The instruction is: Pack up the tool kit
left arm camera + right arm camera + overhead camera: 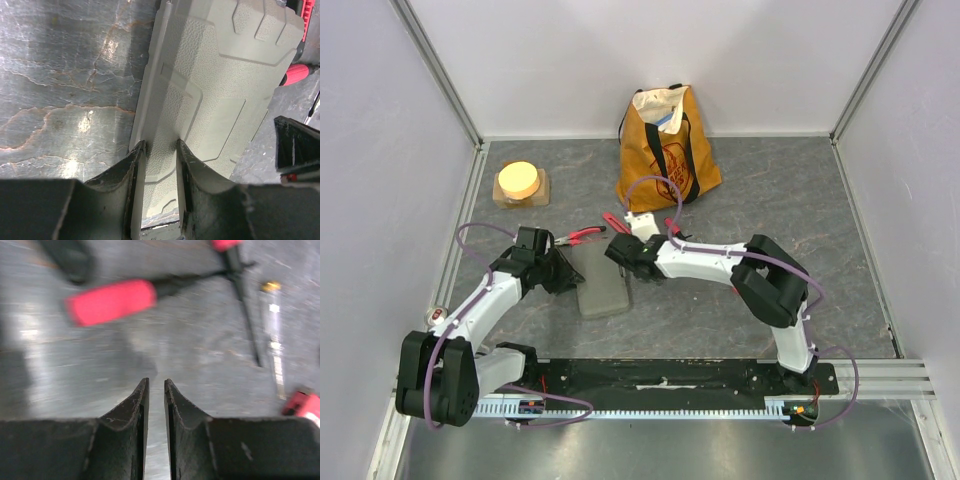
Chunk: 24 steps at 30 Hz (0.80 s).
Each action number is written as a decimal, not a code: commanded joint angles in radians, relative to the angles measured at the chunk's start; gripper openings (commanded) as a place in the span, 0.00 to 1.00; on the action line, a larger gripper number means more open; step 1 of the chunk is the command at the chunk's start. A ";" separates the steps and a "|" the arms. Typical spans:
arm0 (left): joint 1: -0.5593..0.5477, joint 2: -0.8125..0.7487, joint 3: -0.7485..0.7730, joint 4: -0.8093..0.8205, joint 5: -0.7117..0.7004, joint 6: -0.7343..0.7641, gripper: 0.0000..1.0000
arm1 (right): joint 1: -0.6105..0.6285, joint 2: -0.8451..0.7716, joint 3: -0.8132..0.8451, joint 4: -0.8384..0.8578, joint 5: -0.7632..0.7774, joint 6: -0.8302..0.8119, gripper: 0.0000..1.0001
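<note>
Between the left fingers (131,175) lies only the thin rim of the shut case (220,90), gripped or not I cannot tell, so it may slip when lifted, while the barely parted, empty right fingers (136,410) hover before a red-handled tool (110,301).

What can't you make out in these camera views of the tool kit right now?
Inside the case: lid shut, top and left wrist views.
Whether the left fingers pinch the case rim: left wrist view, the fingers hide the contact.
The red-handled tool: right wrist view, blurred, type unclear.
The red item: right wrist view, cut off at the right edge.
Inside the tote bag: top view, its own walls hide it.
</note>
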 commanded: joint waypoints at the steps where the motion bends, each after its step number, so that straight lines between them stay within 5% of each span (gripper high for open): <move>1: 0.011 0.023 -0.034 -0.122 -0.162 0.014 0.34 | -0.049 -0.020 -0.035 -0.149 0.103 -0.007 0.24; 6: 0.011 -0.015 -0.022 -0.112 -0.119 0.037 0.37 | -0.047 -0.104 -0.005 -0.106 0.078 -0.046 0.28; 11: 0.011 -0.027 -0.007 -0.107 -0.082 0.054 0.55 | -0.047 -0.181 0.001 0.040 -0.115 -0.118 0.47; 17: 0.011 -0.015 0.007 -0.098 -0.065 0.074 0.61 | -0.047 -0.206 -0.041 0.213 -0.383 -0.181 0.71; 24: 0.011 -0.003 0.018 -0.096 -0.054 0.089 0.61 | -0.064 -0.157 -0.050 0.292 -0.506 -0.190 0.62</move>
